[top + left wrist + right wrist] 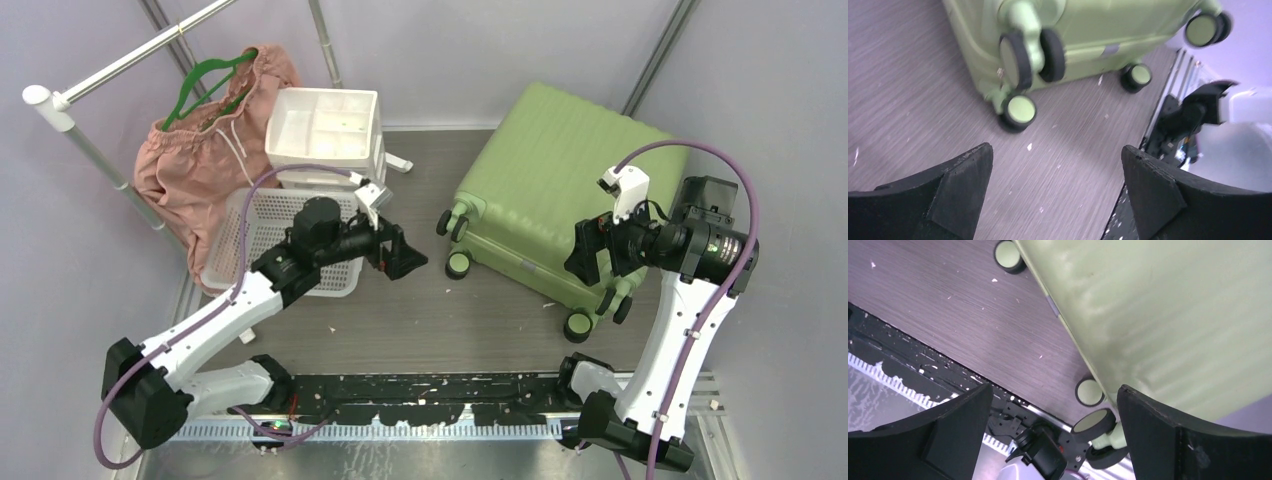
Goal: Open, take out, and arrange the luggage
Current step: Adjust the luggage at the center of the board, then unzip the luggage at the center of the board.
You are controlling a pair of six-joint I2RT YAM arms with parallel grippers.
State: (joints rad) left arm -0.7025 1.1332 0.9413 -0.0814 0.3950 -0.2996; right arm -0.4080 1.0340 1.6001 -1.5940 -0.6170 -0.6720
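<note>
The luggage [560,185] is a light-green ribbed suitcase lying shut on the floor at the right, its wheels [458,264] facing the near left. My left gripper [406,257] hovers just left of those wheels, open and holding nothing. In the left wrist view the luggage [1088,30] and a wheel [1020,110] lie beyond the empty gripper [1057,192]. My right gripper [586,257] is open above the suitcase's near corner. In the right wrist view the open gripper [1055,437] is empty, with the shell [1158,315] on its right side and a wheel [1093,424] below.
A white perforated basket [275,245] stands under my left arm. Behind it are a white drawer unit [325,130] and pink clothing [195,165] on a green hanger from a rail [110,70]. A black mounting strip [430,395] runs along the near edge.
</note>
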